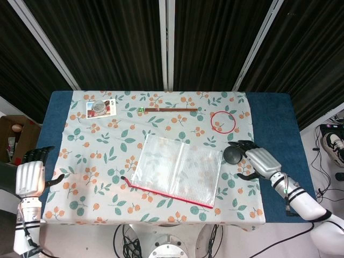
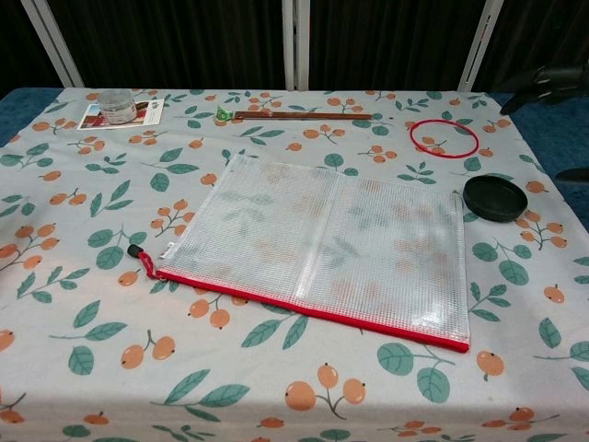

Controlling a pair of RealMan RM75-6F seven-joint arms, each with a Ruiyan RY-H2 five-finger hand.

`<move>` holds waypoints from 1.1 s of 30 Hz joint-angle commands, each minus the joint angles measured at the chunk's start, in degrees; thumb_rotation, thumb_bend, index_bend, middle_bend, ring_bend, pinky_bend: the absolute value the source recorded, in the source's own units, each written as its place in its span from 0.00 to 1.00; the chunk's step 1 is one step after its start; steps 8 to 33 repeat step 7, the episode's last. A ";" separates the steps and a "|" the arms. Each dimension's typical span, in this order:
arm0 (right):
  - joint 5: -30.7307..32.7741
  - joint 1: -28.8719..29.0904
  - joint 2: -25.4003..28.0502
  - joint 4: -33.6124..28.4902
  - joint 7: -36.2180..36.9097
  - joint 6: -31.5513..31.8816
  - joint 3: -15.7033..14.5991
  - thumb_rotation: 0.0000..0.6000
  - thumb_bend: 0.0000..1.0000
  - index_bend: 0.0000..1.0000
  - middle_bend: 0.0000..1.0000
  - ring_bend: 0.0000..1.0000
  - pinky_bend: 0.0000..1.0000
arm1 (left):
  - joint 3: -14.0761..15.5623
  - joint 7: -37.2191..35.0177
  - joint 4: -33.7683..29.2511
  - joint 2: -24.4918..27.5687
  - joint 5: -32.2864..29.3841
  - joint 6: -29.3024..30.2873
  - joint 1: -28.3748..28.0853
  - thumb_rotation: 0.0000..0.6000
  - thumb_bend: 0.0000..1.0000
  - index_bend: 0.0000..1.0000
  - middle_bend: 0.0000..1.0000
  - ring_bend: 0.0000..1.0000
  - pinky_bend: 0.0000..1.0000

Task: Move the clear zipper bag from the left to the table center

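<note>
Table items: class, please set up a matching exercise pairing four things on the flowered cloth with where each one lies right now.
Things:
1. clear zipper bag
2. black lid
3. red ring
4. small jar

Places:
A. far left corner of the table, on a card
B. flat in the middle of the table
C. far right part of the table, beyond the lid
D. just right of the bag, near the right hand

Pairs: 1-B, 2-D, 3-C, 4-A
</note>
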 commanded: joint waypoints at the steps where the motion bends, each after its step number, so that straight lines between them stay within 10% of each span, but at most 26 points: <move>1: 2.90 -10.12 -3.70 3.31 -10.18 15.99 1.06 1.00 0.18 0.04 0.12 0.00 0.00 | 2.63 -3.50 2.32 2.89 2.52 0.30 1.95 1.00 0.00 0.23 0.23 0.18 0.17; 7: -0.48 -17.64 -3.88 5.65 -4.79 25.65 0.06 1.00 0.18 0.05 0.13 0.00 0.00 | 6.11 -4.59 1.53 5.84 5.61 4.85 6.15 1.00 0.00 0.23 0.23 0.18 0.17; 33: -0.48 -17.64 -3.88 5.65 -4.79 25.65 0.06 1.00 0.18 0.05 0.13 0.00 0.00 | 6.11 -4.59 1.53 5.84 5.61 4.85 6.15 1.00 0.00 0.23 0.23 0.18 0.17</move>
